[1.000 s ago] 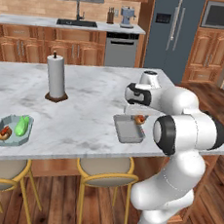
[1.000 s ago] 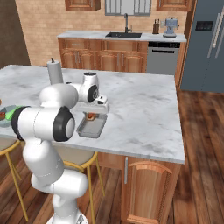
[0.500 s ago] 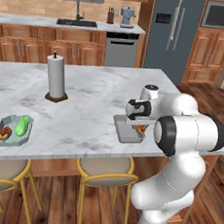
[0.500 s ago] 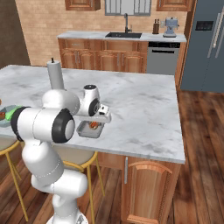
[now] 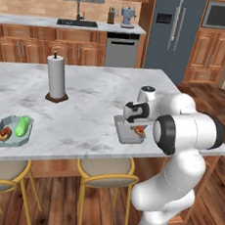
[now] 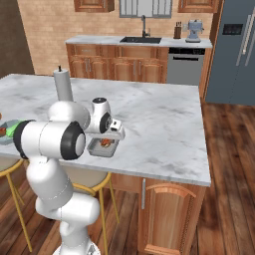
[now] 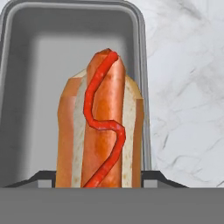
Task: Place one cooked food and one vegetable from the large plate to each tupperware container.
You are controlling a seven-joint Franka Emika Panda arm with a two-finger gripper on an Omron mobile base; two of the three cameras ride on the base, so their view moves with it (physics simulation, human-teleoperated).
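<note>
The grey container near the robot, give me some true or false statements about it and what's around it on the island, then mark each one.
1. The gripper holds a hot dog above the grey container. True.
2. The hot dog has mustard on it. False: the squiggle is red.
3. The blue-grey container holds a green vegetable. True.
4. The paper towel roll lies on its side. False: it stands upright.

Arm: white, folded low, elbow raised.
Gripper point(image 5: 139, 131): pointing down, fingers point(image 7: 154, 176) clamped on hot dog point(image 7: 101, 127).
</note>
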